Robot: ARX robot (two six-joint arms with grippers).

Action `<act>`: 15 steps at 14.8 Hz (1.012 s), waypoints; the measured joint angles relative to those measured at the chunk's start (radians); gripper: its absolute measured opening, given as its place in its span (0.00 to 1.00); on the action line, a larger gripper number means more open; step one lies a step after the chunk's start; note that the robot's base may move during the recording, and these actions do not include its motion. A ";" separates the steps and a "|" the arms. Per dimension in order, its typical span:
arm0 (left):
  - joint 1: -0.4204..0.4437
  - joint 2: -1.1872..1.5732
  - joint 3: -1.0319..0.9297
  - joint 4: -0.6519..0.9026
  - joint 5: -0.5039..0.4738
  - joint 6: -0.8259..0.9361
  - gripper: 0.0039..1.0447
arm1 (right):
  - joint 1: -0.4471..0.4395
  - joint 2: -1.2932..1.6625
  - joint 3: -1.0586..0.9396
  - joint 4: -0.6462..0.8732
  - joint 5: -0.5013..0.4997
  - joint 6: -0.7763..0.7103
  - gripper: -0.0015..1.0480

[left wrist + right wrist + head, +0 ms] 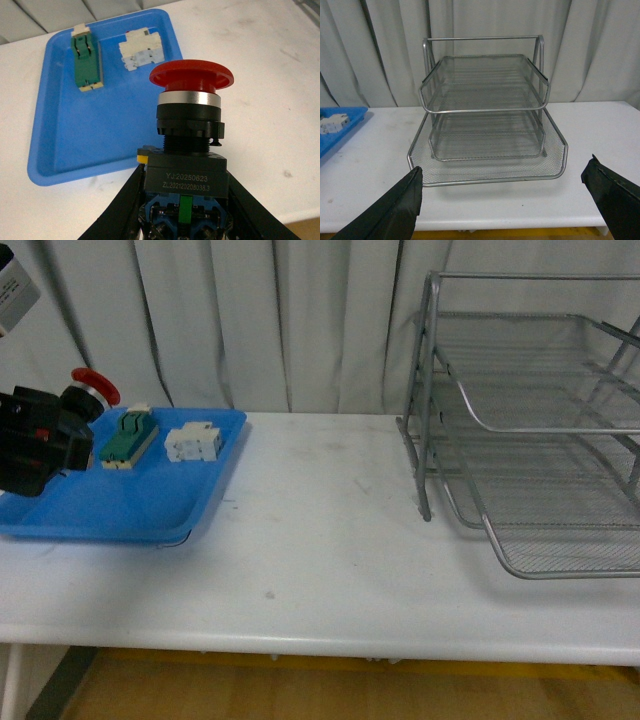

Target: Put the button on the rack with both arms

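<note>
Left claw (pixel 62 420) is seen at the left edge of the front view, clamped on the black body of the button (pixel 93 388), whose red cap is pointed up and to the right. The button is held in the air over the left part of the blue tray (pixel 150 505). In the tray a green block (pixel 127 437) and a white block (pixel 193 442) are laid side by side, not touching. The rack (pixel 530 430) is stood on the right of the white table (pixel 300 580), well apart from the tray.

From the left wrist, the button (pixel 191 80) is shown pinched between both fingers (pixel 120 205) at its lower housing, where printed numbers can be read. The tray (pixel 65 150), green block (pixel 86 60) and white block (pixel 141 50) are seen beyond it.

From the right wrist, the right claw (pixel 502 200) is shown spread wide with nothing between its fingers (pixel 395 210). It is faced toward the rack (pixel 485 110), whose three wire tiers are seen front-on. A corner of the tray (pixel 340 127) is visible to the left of the rack.
</note>
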 joint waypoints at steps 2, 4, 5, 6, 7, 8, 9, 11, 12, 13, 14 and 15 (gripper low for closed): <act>0.025 0.039 -0.034 0.012 0.026 0.011 0.34 | 0.000 0.000 0.000 0.000 0.000 0.000 0.94; 0.049 0.096 -0.034 0.032 0.027 0.017 0.34 | 0.000 0.000 0.000 0.000 0.000 0.000 0.94; 0.049 0.108 -0.034 0.043 0.028 0.018 0.34 | 0.000 0.000 0.000 0.000 0.000 0.000 0.94; 0.043 0.116 -0.034 0.048 0.032 0.018 0.34 | 0.000 0.000 0.000 0.000 0.000 0.000 0.94; 0.039 0.116 -0.034 0.055 0.035 0.018 0.34 | 0.000 0.000 0.000 0.000 -0.001 0.000 0.94; 0.040 0.116 -0.034 0.055 0.035 0.017 0.34 | 0.000 0.000 0.000 0.002 -0.001 0.000 0.94; 0.050 0.116 -0.033 0.058 0.030 0.017 0.34 | 0.000 0.000 0.000 0.000 -0.001 0.000 0.94; 0.047 0.116 -0.032 0.058 0.035 0.017 0.34 | 0.000 0.000 0.000 0.000 0.000 0.000 0.94; 0.048 0.110 -0.032 0.055 0.035 0.017 0.34 | 0.000 0.000 0.000 0.000 0.000 0.000 0.94; 0.051 0.095 -0.034 0.053 0.038 0.017 0.34 | 0.000 0.000 0.000 0.002 0.000 0.000 0.94; 0.056 0.090 -0.034 0.055 0.041 0.017 0.34 | 0.000 0.000 0.000 -0.001 0.000 0.000 0.94; 0.056 0.084 -0.036 0.051 0.042 0.017 0.34 | 0.000 0.000 0.000 0.001 0.000 0.000 0.94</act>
